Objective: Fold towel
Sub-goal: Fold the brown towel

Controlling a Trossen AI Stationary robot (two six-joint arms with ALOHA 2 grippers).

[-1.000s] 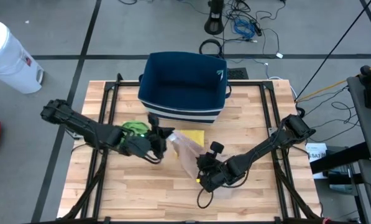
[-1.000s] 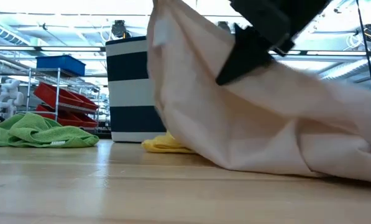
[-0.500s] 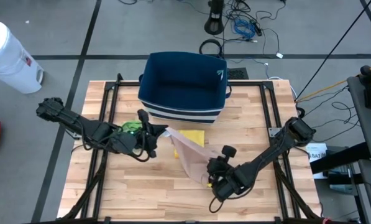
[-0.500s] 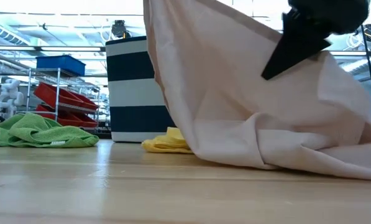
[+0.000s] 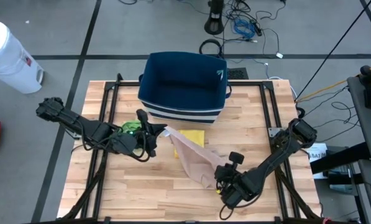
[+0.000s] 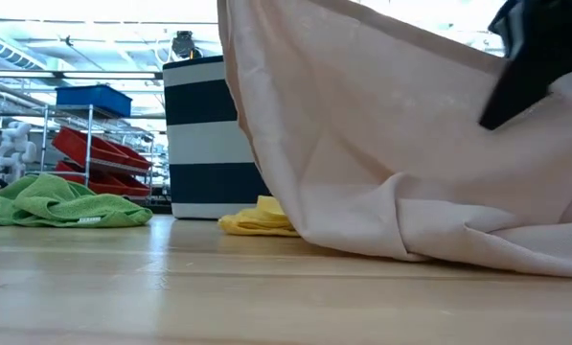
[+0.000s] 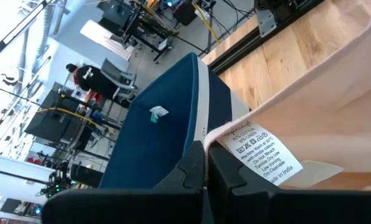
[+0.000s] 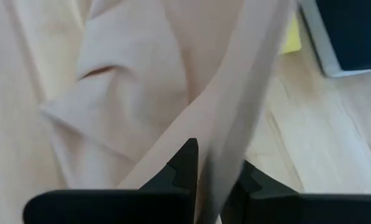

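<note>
Pink towel: soft, creased cloth, stretched between grippers mid-table, beside yellow cloth. Left gripper pinches labelled corner; right gripper pinches opposite edge. Striped bin behind.

Grey tiled floor around the table — black cables tangled at far side, white bin at one corner. Low view: metal shelving with red trays, blue crate — ceiling strip lights.

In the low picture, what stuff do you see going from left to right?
Green towel → striped basket → yellow cloth → pink towel → right gripper.
</note>
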